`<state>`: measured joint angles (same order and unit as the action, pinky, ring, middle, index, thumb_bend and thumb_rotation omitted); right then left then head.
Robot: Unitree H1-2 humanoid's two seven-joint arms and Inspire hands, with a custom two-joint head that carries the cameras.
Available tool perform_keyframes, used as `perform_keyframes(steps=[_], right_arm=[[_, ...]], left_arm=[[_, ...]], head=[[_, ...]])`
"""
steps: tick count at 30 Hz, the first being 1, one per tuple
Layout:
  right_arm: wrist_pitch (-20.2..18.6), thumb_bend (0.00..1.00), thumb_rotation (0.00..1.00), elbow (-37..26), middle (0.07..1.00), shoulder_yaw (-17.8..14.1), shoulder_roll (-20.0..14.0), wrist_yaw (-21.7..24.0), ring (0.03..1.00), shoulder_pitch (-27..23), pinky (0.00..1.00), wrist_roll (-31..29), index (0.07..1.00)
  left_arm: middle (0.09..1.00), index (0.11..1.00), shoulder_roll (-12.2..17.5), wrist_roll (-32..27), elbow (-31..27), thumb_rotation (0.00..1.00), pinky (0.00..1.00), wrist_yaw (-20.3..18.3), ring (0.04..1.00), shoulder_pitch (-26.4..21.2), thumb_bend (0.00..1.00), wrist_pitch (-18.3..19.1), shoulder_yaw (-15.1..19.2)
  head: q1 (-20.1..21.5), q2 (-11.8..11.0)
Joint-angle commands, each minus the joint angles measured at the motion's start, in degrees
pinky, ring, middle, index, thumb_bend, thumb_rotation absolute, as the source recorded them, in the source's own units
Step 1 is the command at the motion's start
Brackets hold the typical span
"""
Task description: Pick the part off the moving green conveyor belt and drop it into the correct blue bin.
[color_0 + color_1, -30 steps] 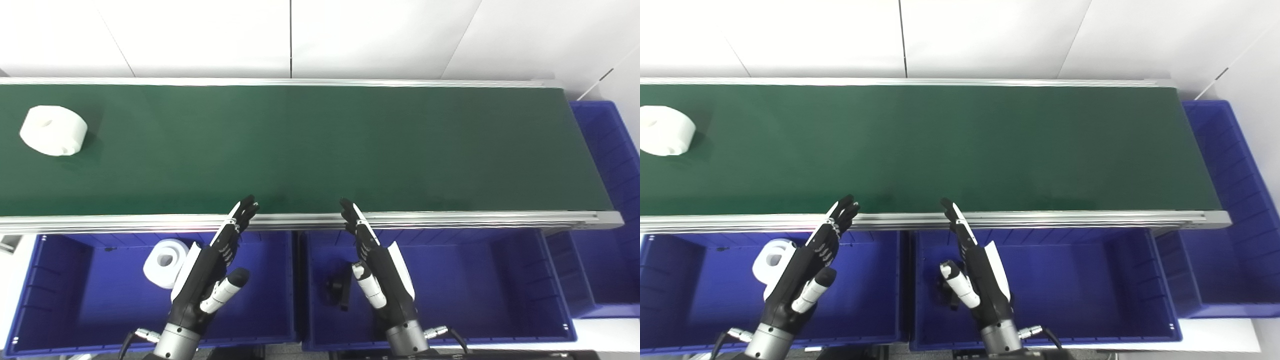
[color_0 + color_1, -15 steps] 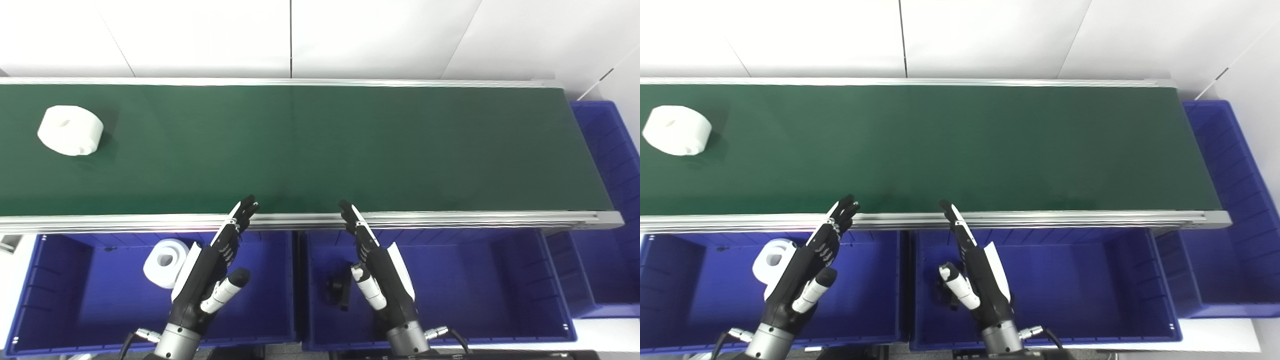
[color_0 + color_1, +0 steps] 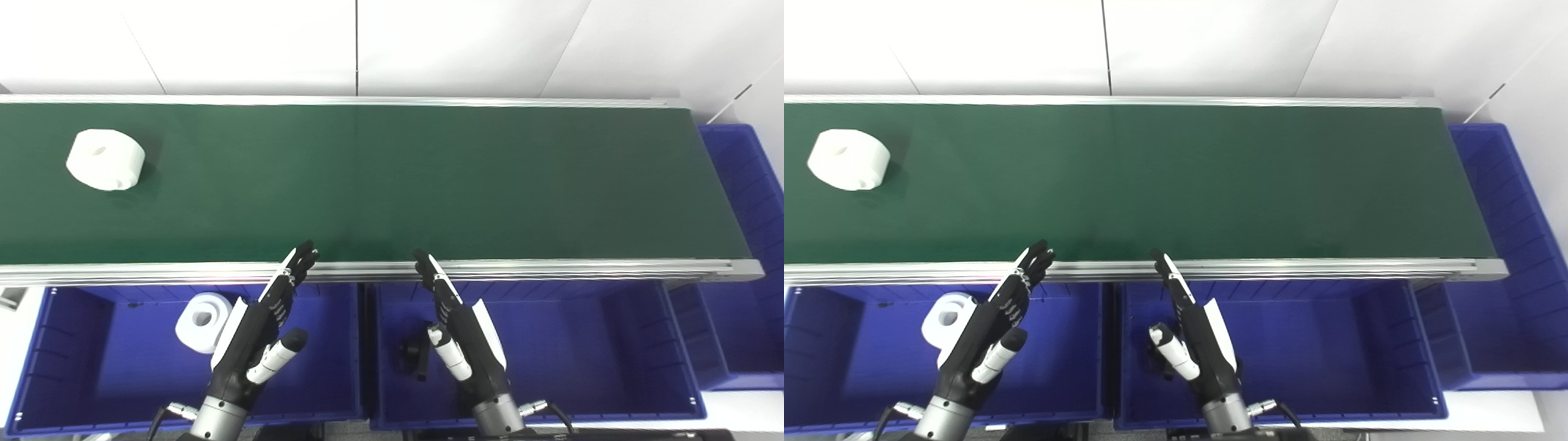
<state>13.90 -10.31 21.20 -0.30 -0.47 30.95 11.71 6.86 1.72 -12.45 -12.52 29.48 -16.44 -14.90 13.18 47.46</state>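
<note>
A white ring-shaped part lies on the green conveyor belt at its far left. My left hand is open and empty, held over the left blue bin, fingertips at the belt's near rail. My right hand is open and empty over the middle blue bin, fingertips also at the rail. Both hands are far to the right of the part. The part also shows in the right eye view.
A white ring part lies in the left bin and a black part lies in the middle bin. A third blue bin stands at the belt's right end. A white wall is behind the belt.
The white part has ridden the belt to the right. Both hands have stayed almost still, the right one dipping slightly.
</note>
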Motion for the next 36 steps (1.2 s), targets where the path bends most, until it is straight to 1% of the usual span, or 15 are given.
perform_keyframes(steps=[1, 13, 15, 21, 25, 26, 27, 28, 29, 30, 31, 33, 36], right_arm=[[1.84, 0.91, 1.00, -0.88, 0.976, 0.16, 0.16, 0.49, 0.978, 0.04, 1.00, -0.30, 0.959], [1.61, 0.91, 1.00, -1.02, 0.976, 0.21, 0.13, 0.52, 0.976, 0.20, 1.00, -0.24, 0.960], [1.50, 0.91, 1.00, -1.14, 0.976, 0.22, 0.17, 0.54, 0.975, 0.25, 1.00, -0.33, 0.960], [1.72, 0.90, 1.00, -0.99, 0.977, 0.15, -0.02, 0.52, 0.974, 0.26, 1.00, -0.21, 0.962], [2.38, 0.90, 1.00, -0.36, 0.975, -0.16, -0.40, 0.48, 0.967, 0.22, 0.99, -0.45, 0.962], [2.62, 0.90, 1.00, -0.08, 0.975, -0.29, -0.55, 0.46, 0.967, 0.21, 0.98, -0.53, 0.963], [2.90, 0.90, 1.00, 0.17, 0.974, -0.38, -0.65, 0.41, 0.965, 0.20, 0.98, -0.51, 0.963], [3.29, 0.90, 1.00, 0.58, 0.973, -0.54, -0.81, 0.34, 0.961, 0.15, 0.98, -0.56, 0.962], [3.58, 0.90, 1.00, 0.87, 0.973, -0.65, -0.91, 0.29, 0.959, 0.12, 0.98, -0.59, 0.962], [4.02, 0.90, 1.00, 1.43, 0.972, -0.86, -1.11, 0.30, 0.958, 0.08, 0.98, -0.93, 0.962], [4.46, 0.90, 1.00, 1.96, 0.973, -1.06, -1.31, 0.33, 0.958, 0.03, 0.99, -1.23, 0.964], [5.30, 0.90, 1.00, 2.88, 0.975, -1.36, -1.73, 0.49, 0.962, -0.13, 0.99, -1.87, 0.968], [6.41, 0.91, 1.00, 3.96, 0.977, -1.68, -2.09, 0.47, 0.967, -0.35, 1.00, -2.35, 0.974]], left_arm=[[0.951, 0.955, -0.32, 0.13, -0.46, 0.84, 1.00, 0.38, 0.979, -0.14, 0.73, -2.44, -0.30], [0.952, 0.956, -0.24, 0.25, -0.64, 0.84, 1.00, 0.39, 0.978, -0.03, 0.72, -2.53, -0.30], [0.951, 0.956, -0.28, 0.60, -1.01, 0.84, 0.99, 0.47, 0.976, 0.07, 0.73, -2.03, -0.33], [0.948, 0.954, -0.51, 0.63, -0.15, 0.85, 0.99, 0.59, 0.970, 0.04, 0.71, -3.28, -0.44], [0.956, 0.959, -0.73, 0.81, 0.51, 0.85, 0.99, 0.51, 0.980, 0.03, 0.73, -3.27, -0.83], [0.955, 0.958, -0.91, 0.89, 0.87, 0.84, 0.98, 0.62, 0.980, 0.02, 0.73, -3.46, -0.93], [0.954, 0.956, -1.04, 0.84, 1.05, 0.84, 0.98, 0.67, 0.980, 0.05, 0.74, -3.43, -1.01], [0.953, 0.954, -1.25, 0.91, 1.25, 0.83, 0.98, 0.73, 0.980, 0.11, 0.74, -3.28, -1.13], [0.952, 0.952, -1.39, 0.97, 1.37, 0.83, 0.97, 0.76, 0.979, 0.15, 0.74, -3.17, -1.20], [0.951, 0.951, -1.57, 0.96, 2.09, 0.83, 0.97, 0.79, 0.978, 0.04, 0.75, -3.66, -1.32], [0.945, 0.942, -1.79, 1.16, 2.69, 0.81, 0.94, 0.93, 0.965, -0.05, 0.75, -3.98, -1.41], [0.945, 0.937, -2.06, 0.63, 3.54, 0.79, 0.93, 0.81, 0.962, -0.16, 0.76, -4.08, -1.64], [0.935, 0.926, -2.43, 0.66, 4.91, 0.76, 0.94, 1.01, 0.949, -0.49, 0.76, -5.32, -1.92]], head=[[-0.07, 0.07], [-0.03, 0.16], [0.00, 0.14], [-0.63, -0.51], [-3.07, -1.85], [-4.54, -2.63], [-4.54, -2.63], [-6.41, -3.64], [-6.41, -3.64], [-8.63, -4.79], [-9.44, -5.23], [-10.62, -5.98], [-11.34, -6.94]])
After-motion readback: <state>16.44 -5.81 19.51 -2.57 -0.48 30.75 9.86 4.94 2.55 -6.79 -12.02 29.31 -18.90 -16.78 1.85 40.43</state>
